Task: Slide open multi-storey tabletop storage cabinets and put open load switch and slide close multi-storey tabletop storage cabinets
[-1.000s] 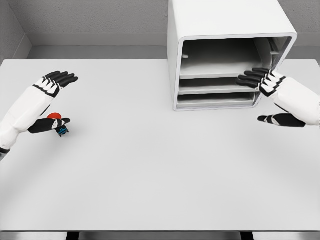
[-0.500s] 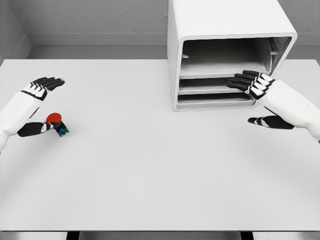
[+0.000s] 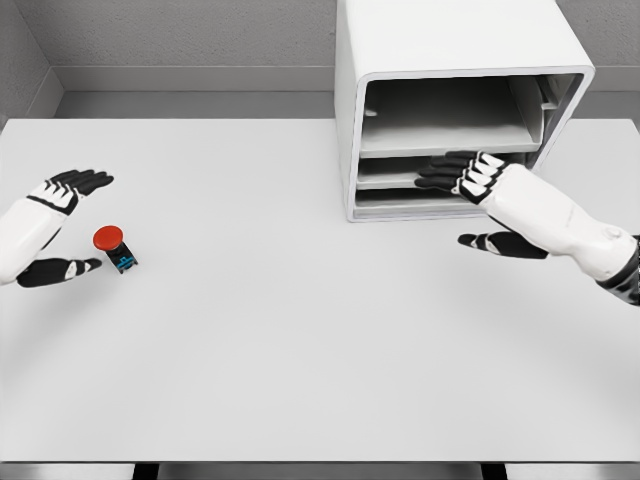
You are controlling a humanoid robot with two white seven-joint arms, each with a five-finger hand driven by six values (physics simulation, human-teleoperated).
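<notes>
White storage cabinet [image 3: 450, 45] standing at desk [image 3: 300, 340] rear, front open, tiers showing. Red-capped load switch [image 3: 115, 246] sitting on desk at left, lettering unreadable. Left hand [image 3: 50, 225] flanking switch, spread, gripping nothing. Right hand [image 3: 478, 195] reaching at lower tiers, fingers extended, empty.
</notes>
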